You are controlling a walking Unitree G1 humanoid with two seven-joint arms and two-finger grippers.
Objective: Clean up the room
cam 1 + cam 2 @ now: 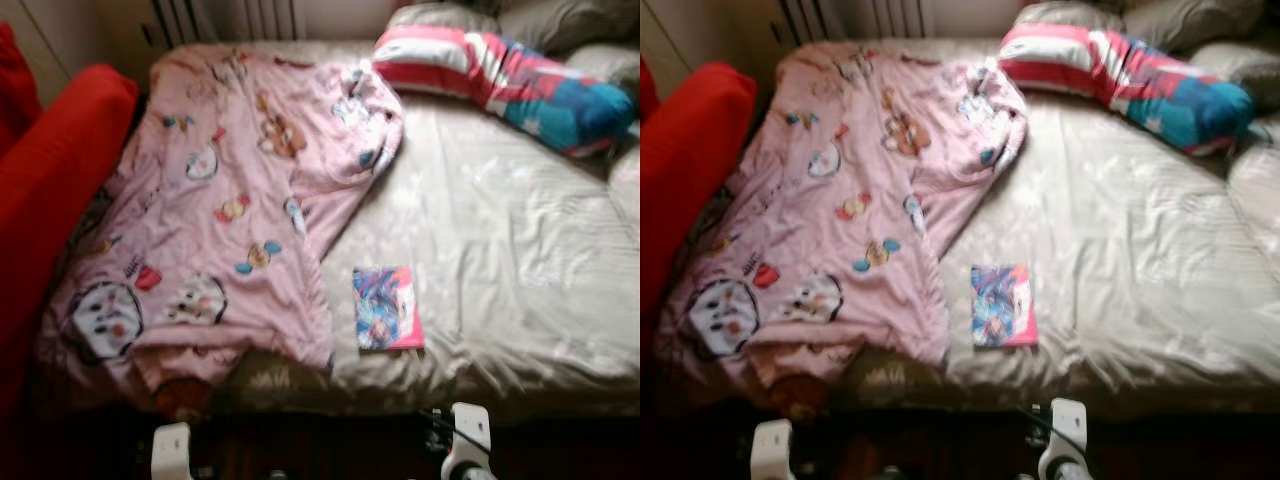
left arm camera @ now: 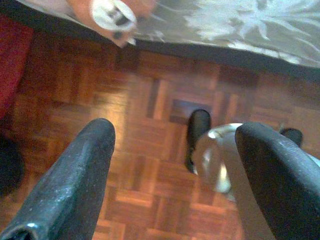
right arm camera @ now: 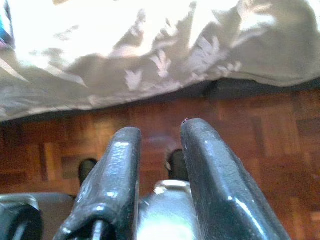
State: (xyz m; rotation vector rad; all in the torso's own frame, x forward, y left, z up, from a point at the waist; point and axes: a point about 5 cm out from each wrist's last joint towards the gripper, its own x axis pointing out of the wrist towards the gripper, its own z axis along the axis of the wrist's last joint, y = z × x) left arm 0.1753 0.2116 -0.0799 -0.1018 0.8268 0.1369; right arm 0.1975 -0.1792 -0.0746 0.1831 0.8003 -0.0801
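No text or label can be read.

We see bare sheet (image 1: 500, 230) open at right of frame. A pink blanket (image 1: 220, 220) covers the left half, 1 book (image 1: 387, 308) lies lower centre, pillows (image 1: 500, 70) crowd the upper right.

A blanket (image 1: 215, 210) covers the left half of the bed (image 1: 520, 260), reaching from its head down over the front edge. A book (image 1: 387, 308) lies near the front edge, just right of the blanket. A pillow (image 1: 510, 80) lies across the far right corner. A sofa (image 1: 50, 190) stands along the bed's left edge.
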